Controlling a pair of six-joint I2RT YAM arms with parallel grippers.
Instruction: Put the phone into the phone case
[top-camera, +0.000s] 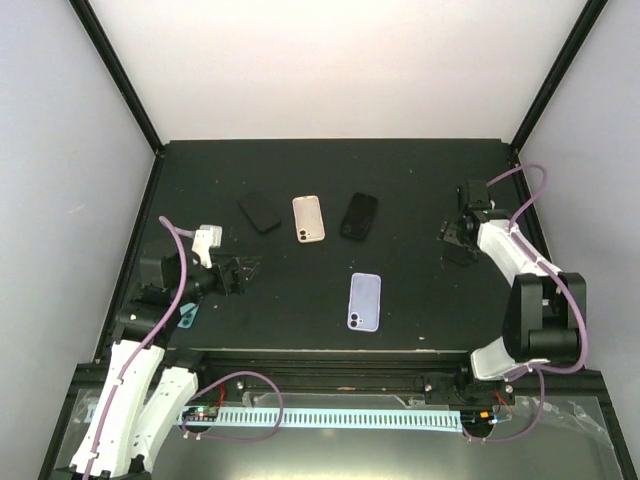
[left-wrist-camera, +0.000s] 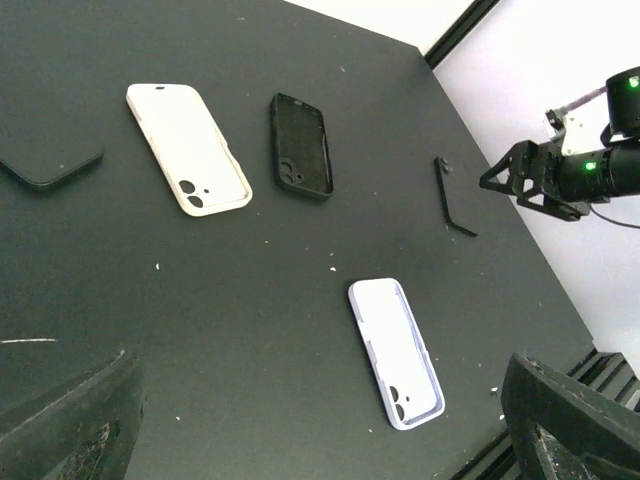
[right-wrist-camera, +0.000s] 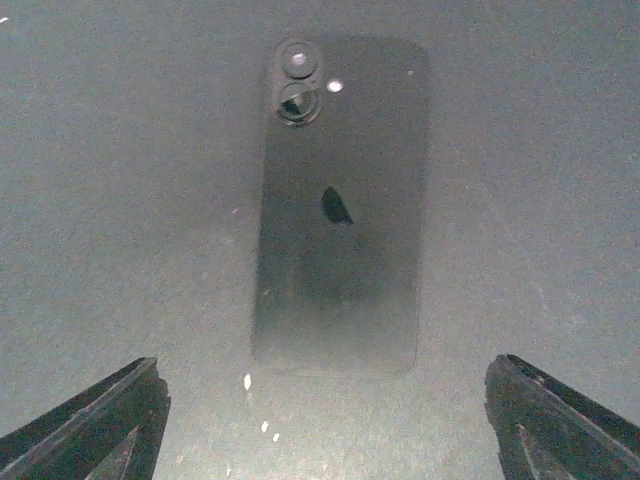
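Left gripper (top-camera: 236, 272): fingers stood apart, empty. Centre: beige case (top-camera: 308, 219), black case (top-camera: 359, 216), lavender case (top-camera: 364, 301). Right: phone (right-wrist-camera: 340, 210) lay face down under the wide-spread right gripper (top-camera: 458, 238); it was judged rigid, slick and thin, best pinched across its long edges.

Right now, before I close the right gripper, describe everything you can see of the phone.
The phone is a dark, matte-looking slab with rounded corners, lying flat and back up on the black table. Two stacked camera lenses and a small flash sit at one corner; a dark logo marks its middle. Nothing else touches it: the right gripper hangs open, spread wide of its near end.
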